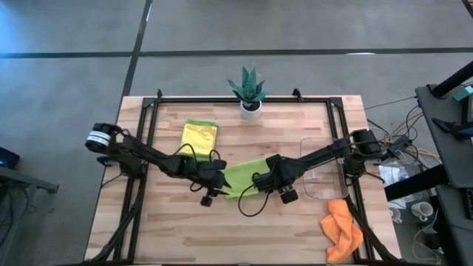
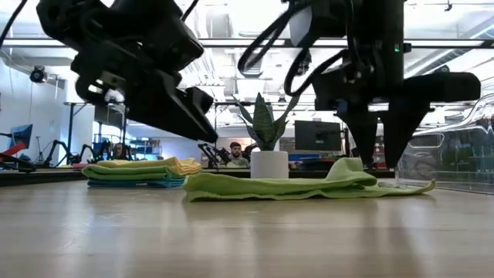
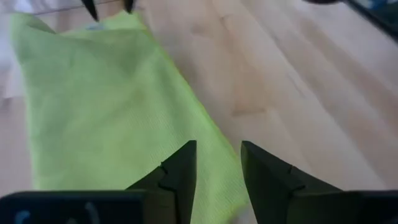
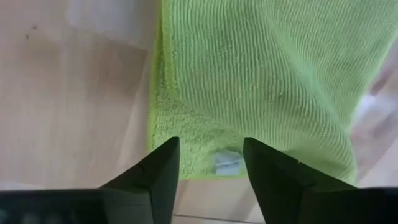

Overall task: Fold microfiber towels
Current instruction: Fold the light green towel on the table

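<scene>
Wooden slats make up the table [image 1: 185,236], which stands on a grey floor, with monitors and seated people in the room behind. At the far edge a potted plant [image 1: 249,92] serves as the landmark. Just nearer than the plant and toward the left arm's side lies a stack [image 1: 199,135] of folded towels, yellow on top, with green and blue layers beneath it in the low view. Nearer still, almost straight in front of the plant, a lime green towel [image 1: 247,177] lies folded flat on the wood, one end slightly humped. The left gripper [image 3: 217,171] hovers over one edge of this towel, fingers parted by a narrow gap and holding nothing. The right gripper [image 4: 211,165] is over the opposite end, above the corner that bears a small white label [image 4: 226,162], its fingers spread wider and likewise empty. A clear tray [image 1: 325,174] sits on the right arm's side of the plant, beside the green towel; nothing can be made out inside it. An orange towel [image 1: 343,227] lies crumpled at the near corner on that side, farthest from the plant, just outside the tray.
</scene>
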Robot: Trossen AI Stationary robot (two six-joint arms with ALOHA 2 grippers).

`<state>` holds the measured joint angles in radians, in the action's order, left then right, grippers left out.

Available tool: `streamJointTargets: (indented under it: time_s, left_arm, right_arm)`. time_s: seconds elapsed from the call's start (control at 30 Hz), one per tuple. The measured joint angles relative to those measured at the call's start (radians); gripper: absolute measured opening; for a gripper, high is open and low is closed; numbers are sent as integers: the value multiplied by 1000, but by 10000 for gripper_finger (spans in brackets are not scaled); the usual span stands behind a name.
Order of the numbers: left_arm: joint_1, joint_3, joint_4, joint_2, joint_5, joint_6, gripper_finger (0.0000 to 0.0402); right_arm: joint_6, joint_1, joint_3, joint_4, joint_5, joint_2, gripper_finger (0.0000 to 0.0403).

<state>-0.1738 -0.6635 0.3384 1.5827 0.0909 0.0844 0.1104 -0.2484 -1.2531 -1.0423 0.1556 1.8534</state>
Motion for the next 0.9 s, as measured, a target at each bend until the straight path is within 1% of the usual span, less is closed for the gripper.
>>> streamJointTargets:
  time_s: [0.07, 0.1, 0.17, 0.2, 0.27, 0.3, 0.4, 0.53, 0.63, 0.7, 0.77, 0.83, 0.87, 0.9]
  left_arm:
    - [1, -9, 11, 13, -22, -8, 111]
    - [2, -11, 11, 12, -25, -32, 111]
    - [2, -13, 43, -7, -49, -97, 111]
    - [2, -9, 70, -27, -49, -103, 111]
    - [2, 18, 130, -91, -50, -90, 109]
    - [3, 33, 167, -127, -50, -79, 105]
    - [30, 120, 225, -257, -50, -57, 89]
    - [66, 266, 294, -458, -104, -79, 59]
    - [70, 389, 289, -655, -148, -104, 36]
    - [70, 474, 289, -795, -154, -118, 21]
    - [70, 561, 287, -946, -168, -149, 7]
    - [70, 638, 281, -1073, -198, -170, 2]
    - [70, 657, 236, -1125, -211, -180, 3]
    - [70, 651, 148, -1175, -219, -182, 3]
  right_arm:
    - [9, 8, 27, 41, -3, -37, 182]
    - [10, 12, 52, 104, -13, -74, 184]
    - [19, 18, 141, 298, -46, -194, 183]
    - [31, 21, 196, 403, -51, -262, 181]
    - [61, 29, 310, 585, -48, -403, 174]
    - [78, 38, 363, 649, -46, -471, 169]
    - [108, 83, 498, 786, -40, -689, 153]
    - [118, 140, 663, 884, -45, -985, 125]
    - [131, 162, 783, 937, -50, -1232, 102]
    - [129, 172, 855, 922, -47, -1403, 85]
    - [96, 177, 901, 931, -49, -1560, 66]
    - [51, 178, 941, 925, -51, -1697, 48]
    - [33, 177, 947, 958, -59, -1752, 39]
    - [27, 176, 952, 974, -74, -1803, 30]
